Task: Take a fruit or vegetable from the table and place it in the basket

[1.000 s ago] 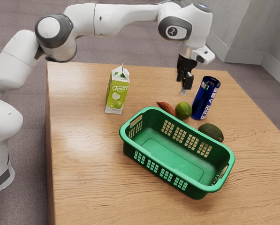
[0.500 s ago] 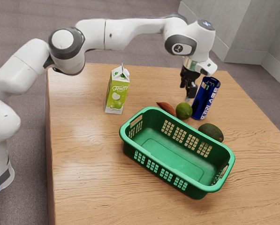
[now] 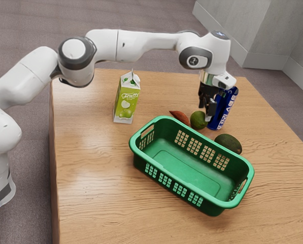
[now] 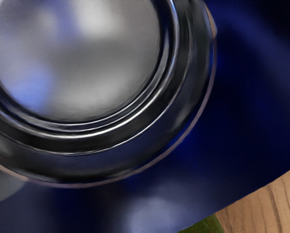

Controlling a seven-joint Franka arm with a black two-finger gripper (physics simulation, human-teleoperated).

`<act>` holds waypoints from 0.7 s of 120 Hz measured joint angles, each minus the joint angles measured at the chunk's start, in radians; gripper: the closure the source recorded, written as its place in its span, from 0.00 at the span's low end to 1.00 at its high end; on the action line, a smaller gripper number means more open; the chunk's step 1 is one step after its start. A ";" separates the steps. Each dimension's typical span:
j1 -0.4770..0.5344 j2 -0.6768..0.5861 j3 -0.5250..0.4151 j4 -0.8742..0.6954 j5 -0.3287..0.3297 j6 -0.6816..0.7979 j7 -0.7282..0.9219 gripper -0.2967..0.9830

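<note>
The claw [image 3: 208, 114] (released or clenched, I can't tell) hangs near the smooth, shiny-topped blue can [image 3: 226, 109] and the round lime [image 3: 197, 120], which sits on the grainy wooden table [image 3: 90, 178], outside the grid-holed basket [image 3: 192, 173].

We are looking at a light-brown wooden tabletop [image 3: 95, 208], its grain running in fine wavy lines and its surface catching a soft, pale sheen toward the exterior view's left. Beyond it, a mottled grey-mauve floor [image 3: 19, 30] is spreading out. Toward the exterior view's upper right, we are seeing plain grey walls [image 3: 245, 30] meeting a paler baseboard [image 3: 263, 61].
</note>
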 joint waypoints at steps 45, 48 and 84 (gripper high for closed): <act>-0.001 0.028 0.050 -0.004 -0.055 0.016 0.008 0.23; -0.001 0.028 0.053 -0.004 -0.060 0.017 0.009 0.23; -0.001 0.024 0.068 -0.008 -0.080 0.026 0.009 0.52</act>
